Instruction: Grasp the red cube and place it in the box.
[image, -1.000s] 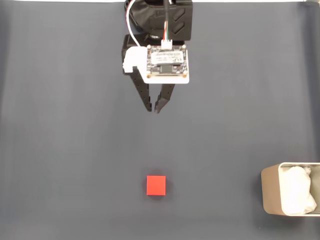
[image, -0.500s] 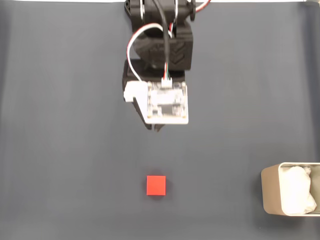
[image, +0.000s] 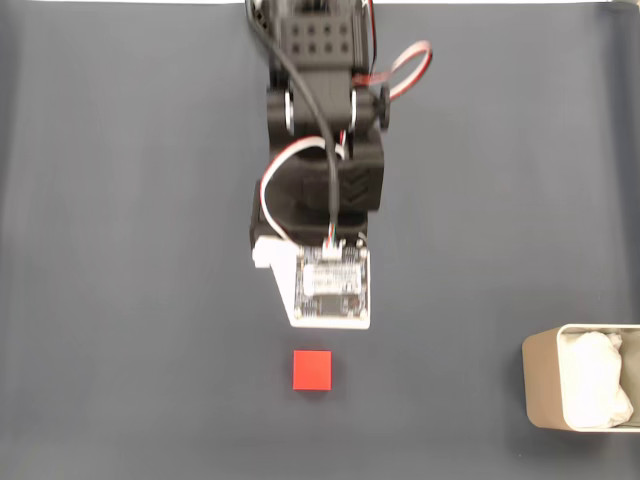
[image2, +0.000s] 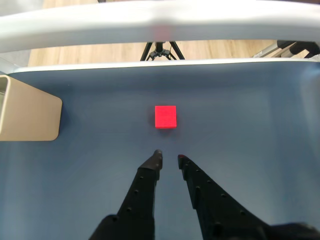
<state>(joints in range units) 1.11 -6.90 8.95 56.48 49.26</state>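
Observation:
The red cube (image: 312, 370) lies flat on the dark grey mat, a little below the arm's white camera board (image: 330, 285), which covers the fingers in the fixed view. In the wrist view the red cube (image2: 165, 116) sits just ahead of my gripper (image2: 169, 155), slightly left of its centre line and apart from the tips. The two black fingers (image2: 150, 175) stand a narrow gap apart with nothing between them. The beige box (image: 540, 385) with white wadding rests at the lower right edge of the fixed view, and the box (image2: 27, 115) is at the left edge of the wrist view.
The dark mat (image: 130, 300) lies bare to the left of the arm and between cube and box. A white rim (image2: 160, 20) runs along the far edge in the wrist view, with wooden floor and a tripod (image2: 161, 50) behind it.
The arm has reached out toward the cube, downward in the fixed view. The fingers, visible before, are now hidden beneath the camera board. Cube and box have not moved.

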